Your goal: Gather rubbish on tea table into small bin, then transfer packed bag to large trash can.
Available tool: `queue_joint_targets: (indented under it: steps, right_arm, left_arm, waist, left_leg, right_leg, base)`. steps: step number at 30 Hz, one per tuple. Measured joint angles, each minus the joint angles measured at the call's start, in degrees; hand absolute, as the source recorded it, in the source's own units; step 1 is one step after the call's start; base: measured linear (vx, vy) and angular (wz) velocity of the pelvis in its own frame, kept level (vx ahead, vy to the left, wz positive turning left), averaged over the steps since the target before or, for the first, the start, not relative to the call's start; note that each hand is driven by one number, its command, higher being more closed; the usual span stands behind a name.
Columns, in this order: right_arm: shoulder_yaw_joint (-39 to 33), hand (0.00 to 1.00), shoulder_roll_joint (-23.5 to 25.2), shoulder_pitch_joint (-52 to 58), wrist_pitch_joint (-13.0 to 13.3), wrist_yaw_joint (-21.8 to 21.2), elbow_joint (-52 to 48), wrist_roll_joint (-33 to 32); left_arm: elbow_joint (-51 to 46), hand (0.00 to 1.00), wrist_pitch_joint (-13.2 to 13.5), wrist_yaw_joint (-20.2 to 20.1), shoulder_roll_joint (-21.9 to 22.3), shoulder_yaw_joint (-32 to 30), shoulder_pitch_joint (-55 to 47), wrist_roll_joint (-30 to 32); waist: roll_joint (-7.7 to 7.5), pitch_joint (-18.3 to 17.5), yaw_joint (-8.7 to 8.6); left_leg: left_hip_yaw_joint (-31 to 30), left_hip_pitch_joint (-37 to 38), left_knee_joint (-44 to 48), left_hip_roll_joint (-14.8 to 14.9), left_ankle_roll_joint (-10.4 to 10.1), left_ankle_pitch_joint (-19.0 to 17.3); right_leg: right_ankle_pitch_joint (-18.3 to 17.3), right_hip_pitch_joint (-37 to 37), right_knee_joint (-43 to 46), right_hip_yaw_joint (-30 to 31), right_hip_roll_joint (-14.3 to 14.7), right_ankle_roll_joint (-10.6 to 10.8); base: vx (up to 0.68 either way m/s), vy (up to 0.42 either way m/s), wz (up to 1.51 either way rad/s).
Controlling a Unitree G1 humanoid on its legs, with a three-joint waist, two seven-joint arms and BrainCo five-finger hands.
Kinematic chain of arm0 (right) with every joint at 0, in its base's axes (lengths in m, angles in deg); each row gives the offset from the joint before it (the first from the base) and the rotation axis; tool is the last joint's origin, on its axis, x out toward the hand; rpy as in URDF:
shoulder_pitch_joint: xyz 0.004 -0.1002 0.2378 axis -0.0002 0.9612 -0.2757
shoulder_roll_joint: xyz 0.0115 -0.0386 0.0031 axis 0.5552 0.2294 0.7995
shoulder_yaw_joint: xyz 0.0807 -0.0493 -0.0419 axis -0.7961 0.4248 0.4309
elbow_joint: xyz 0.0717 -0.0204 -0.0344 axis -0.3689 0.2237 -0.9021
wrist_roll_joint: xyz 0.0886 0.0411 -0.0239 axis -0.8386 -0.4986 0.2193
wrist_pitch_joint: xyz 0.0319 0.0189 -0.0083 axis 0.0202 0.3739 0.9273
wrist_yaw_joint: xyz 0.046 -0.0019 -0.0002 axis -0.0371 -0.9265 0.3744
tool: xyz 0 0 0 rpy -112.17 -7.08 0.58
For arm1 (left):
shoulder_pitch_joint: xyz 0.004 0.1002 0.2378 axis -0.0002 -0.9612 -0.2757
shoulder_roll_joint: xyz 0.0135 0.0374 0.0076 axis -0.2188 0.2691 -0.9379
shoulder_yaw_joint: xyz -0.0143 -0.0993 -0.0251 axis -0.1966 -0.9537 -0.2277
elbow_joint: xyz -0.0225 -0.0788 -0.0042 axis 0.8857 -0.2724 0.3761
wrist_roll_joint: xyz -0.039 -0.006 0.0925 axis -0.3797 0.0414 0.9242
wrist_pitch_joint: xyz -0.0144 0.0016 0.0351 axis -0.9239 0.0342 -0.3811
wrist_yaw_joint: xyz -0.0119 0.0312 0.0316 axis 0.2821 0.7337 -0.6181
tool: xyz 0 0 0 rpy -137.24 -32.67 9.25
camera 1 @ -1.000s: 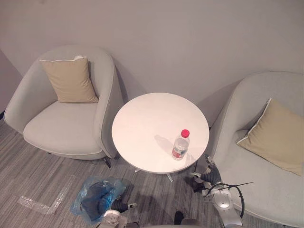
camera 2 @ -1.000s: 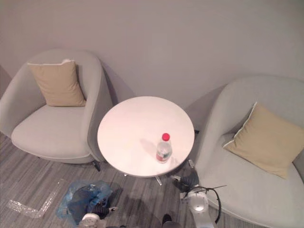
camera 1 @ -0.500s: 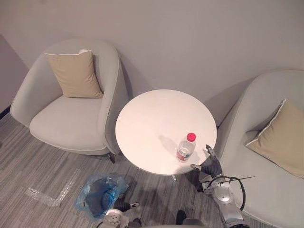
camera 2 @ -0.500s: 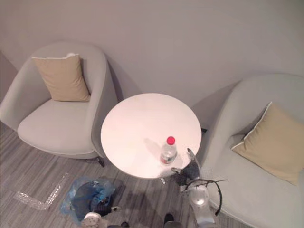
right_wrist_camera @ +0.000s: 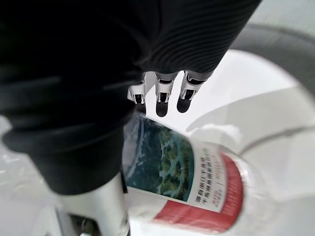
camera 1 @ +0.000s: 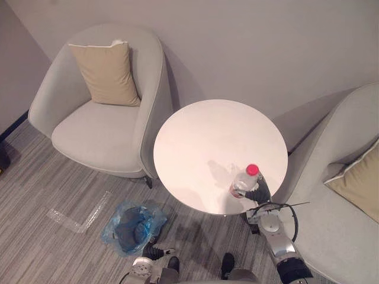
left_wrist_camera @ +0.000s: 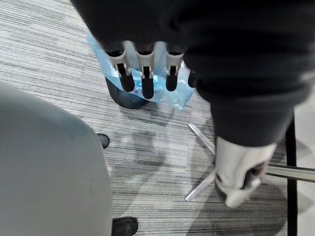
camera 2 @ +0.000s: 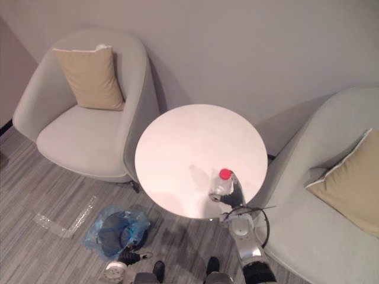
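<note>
The robot's right hand (camera 1: 259,190), near the table's (camera 1: 207,130) rim a second earlier, had moved across to the red-capped bottle (camera 1: 243,184) standing near the edge at 5 o'clock. Its fingers (right_wrist_camera: 161,104) lay straight alongside, not yet clenched, and a grasp looked imminent. The left hand (left_wrist_camera: 146,73) hung relaxed above the blue-bagged small bin (camera 1: 131,221) on the floor at 7 o'clock.
</note>
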Motion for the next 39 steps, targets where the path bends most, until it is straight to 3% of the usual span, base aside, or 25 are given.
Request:
queue_joint_targets:
  steps: [6,13,20,30,34,36,38,39]
  right_arm:
    - [-0.1,1.00,-1.4,-4.1,-0.2,1.4,1.2,-2.5]
    - [-0.1,1.00,-1.5,-3.8,-0.5,1.0,0.5,-4.5]
    - [0.0,1.00,-1.2,5.2,0.3,-2.1,-14.1,-4.4]
    - [2.9,1.00,-0.6,14.1,0.7,-5.7,-23.0,-1.0]
    - [3.9,1.00,0.4,15.0,0.7,-5.8,-24.1,1.5]
    - [3.6,1.00,1.0,17.1,0.7,-5.5,-25.5,2.6]
    - [3.6,1.00,1.3,18.8,0.7,-5.4,-26.7,2.7]
    - [3.5,1.00,1.1,18.6,0.7,-5.3,-26.7,3.0]
  left_arm:
    - [-1.4,0.00,0.7,0.0,0.2,0.0,0.1,-1.2]
    - [-2.0,0.00,1.0,0.0,0.1,-0.1,0.2,-1.5]
    - [-1.9,0.00,0.8,0.0,0.3,-0.1,0.3,-0.8]
    - [-0.9,0.00,-0.1,-0.4,-0.5,0.8,0.2,0.2]
    - [-0.8,0.00,-0.3,-0.4,-1.2,2.8,0.2,0.2]
    - [-0.8,0.00,-0.3,-0.4,-1.6,4.0,0.3,0.2]
    - [-0.8,0.00,-0.2,-0.3,-1.8,3.8,0.1,0.1]
    - [-0.8,0.00,-0.2,-0.2,-1.8,3.7,0.2,0.1]
  waist:
    - [0.14,1.3,1.36]
    - [0.00,2.2,1.45]
    - [-0.44,2.4,1.14]
    - [-1.98,1.4,-0.06]
    - [-2.75,1.1,-1.09]
    - [-3.32,0.7,-1.97]
    - [-4.29,-0.2,-2.13]
    - [-4.28,-0.4,-2.13]
  left_leg:
    - [-0.2,-1.6,0.0,-0.1,0.1,0.4]
    - [0.3,-1.5,-0.1,-0.3,0.1,0.4]
    - [2.0,0.6,-0.2,-0.4,0.2,0.3]
    - [5.4,3.6,-1.2,-0.2,0.5,0.1]
    - [4.7,3.1,0.6,-1.4,1.0,-0.4]
    - [0.8,1.1,2.7,-3.6,1.4,-0.7]
    - [-2.9,-1.7,4.4,-5.6,1.3,-0.6]
    - [-4.3,-2.7,5.1,-6.0,1.2,-0.6]
  right_leg:
    - [0.2,-1.4,0.0,-0.2,-0.1,-0.2]
    - [0.7,-1.5,-0.7,1.0,-0.1,-0.5]
    - [0.9,-0.7,-0.8,3.9,-0.1,-0.3]
    - [2.8,0.5,-1.7,7.7,0.1,0.4]
    - [-2.5,-3.3,8.8,8.2,-1.6,1.3]
    - [-7.3,-5.7,16.9,13.9,-3.0,3.1]
    - [-11.1,-5.9,18.6,20.0,-3.6,4.3]
    - [-11.9,-6.1,18.8,19.9,-3.6,4.2]
  base:
    - [-0.01,0.001,0.03]
    - [0.01,0.010,-0.06]
    - [0.00,0.016,-0.16]
    - [-0.06,0.019,-0.18]
    - [-0.08,0.013,0.09]
    - [-0.06,0.032,0.89]
    - [-0.03,0.018,1.19]
    - [-0.04,-0.080,1.09]
